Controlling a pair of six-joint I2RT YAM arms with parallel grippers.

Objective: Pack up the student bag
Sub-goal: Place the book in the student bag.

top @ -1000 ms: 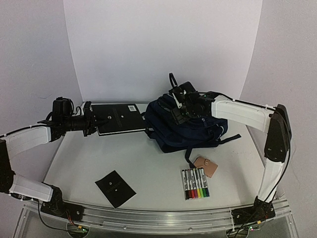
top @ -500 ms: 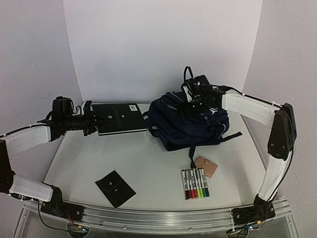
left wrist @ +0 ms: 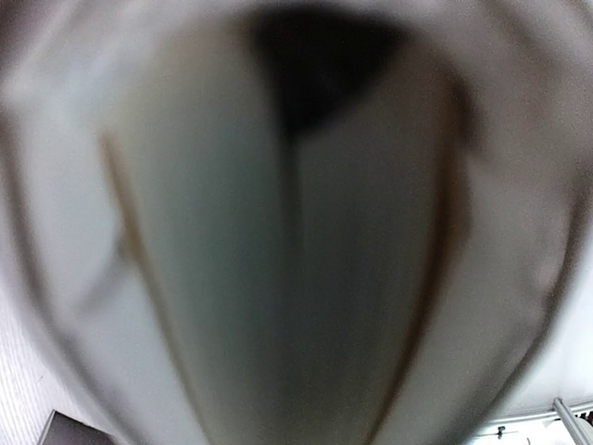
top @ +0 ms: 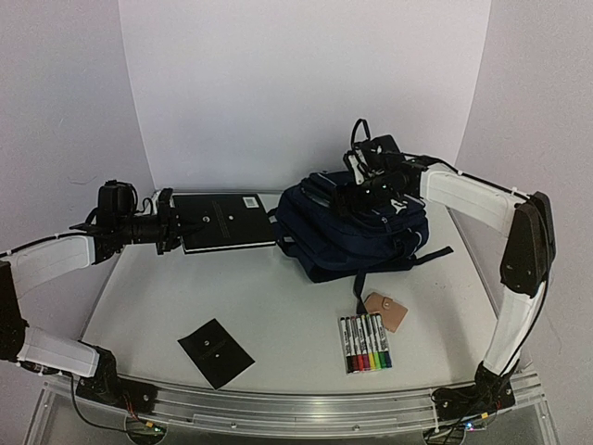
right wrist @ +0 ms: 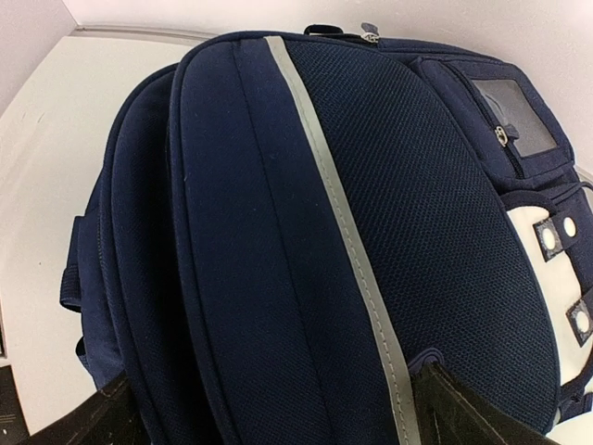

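The student bag, navy blue with a grey stripe, lies on its side at the back right of the table. It fills the right wrist view as the bag. My right gripper hovers just above its top with jaws wide open and nothing between them; the gripper shows only its dark fingertips at the lower corners. My left gripper is shut on the left edge of a black notebook at the back left. The left wrist view is a pale close-up blur.
A pack of coloured markers lies near the front right, with a tan card wallet just behind it. A flat black pouch sits at the front left. White walls close the back and sides.
My right gripper has moved back and right, its jaws opening wider. The bag has settled flatter. The left arm and notebook have not moved.
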